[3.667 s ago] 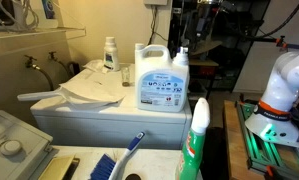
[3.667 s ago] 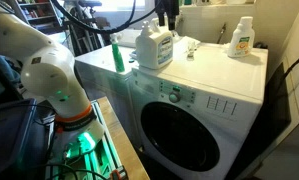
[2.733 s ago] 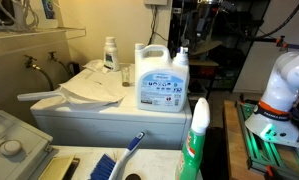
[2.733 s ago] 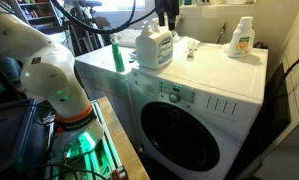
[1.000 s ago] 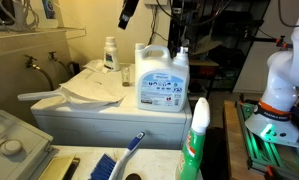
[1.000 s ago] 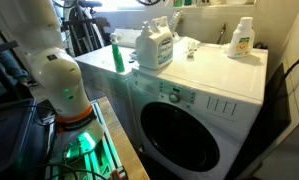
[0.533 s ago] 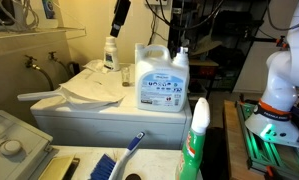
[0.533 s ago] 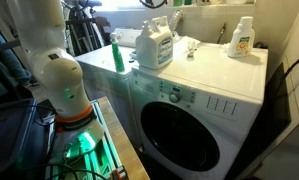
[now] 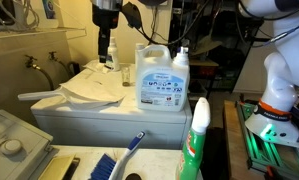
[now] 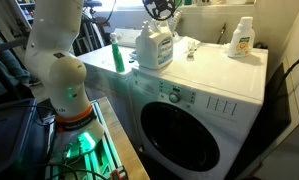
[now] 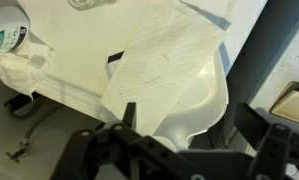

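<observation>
Below my fingers, the white cloth lies spread over the top of the washing machine, one edge drooping past the rim, and nothing pins it or lifts it. My gripper hangs above it, clear of the fabric; in the wrist view my jaws stand apart with nothing between them, so by my reckoning no grasp has been made and the cloth is untouched. In an exterior view the cloth covers the left part of the lid, with a small bottle standing just behind it, close to my wrist. Beside the cloth stands a large detergent jug, upright and capped, and a green spray bottle waits on the neighbouring surface. All of these are apart from me. The lid is white and flat, crowded along one side. Lower down, the round door of the machine is shut. At the wall beside the washer I see taps, and a blue brush lies on a lower ledge in front. My own base glows green on its stand alongside the machine.
</observation>
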Robot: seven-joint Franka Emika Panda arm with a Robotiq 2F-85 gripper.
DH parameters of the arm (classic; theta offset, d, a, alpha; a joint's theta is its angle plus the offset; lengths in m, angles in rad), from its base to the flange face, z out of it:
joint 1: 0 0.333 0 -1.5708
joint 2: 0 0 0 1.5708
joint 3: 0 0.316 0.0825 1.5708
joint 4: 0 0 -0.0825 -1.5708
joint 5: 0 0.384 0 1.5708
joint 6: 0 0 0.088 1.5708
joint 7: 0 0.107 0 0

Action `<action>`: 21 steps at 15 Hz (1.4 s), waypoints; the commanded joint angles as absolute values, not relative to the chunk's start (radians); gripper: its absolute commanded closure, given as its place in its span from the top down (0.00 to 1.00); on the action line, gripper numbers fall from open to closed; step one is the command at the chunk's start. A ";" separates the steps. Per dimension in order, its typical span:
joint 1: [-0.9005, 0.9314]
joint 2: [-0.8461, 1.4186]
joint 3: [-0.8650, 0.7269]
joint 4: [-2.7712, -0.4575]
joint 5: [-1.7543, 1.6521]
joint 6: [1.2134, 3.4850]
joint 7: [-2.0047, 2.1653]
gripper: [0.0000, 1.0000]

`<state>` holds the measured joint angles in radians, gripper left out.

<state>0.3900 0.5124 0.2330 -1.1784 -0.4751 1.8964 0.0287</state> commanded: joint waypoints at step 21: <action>0.505 1.058 0.206 -0.541 -0.210 1.727 -0.173 1.00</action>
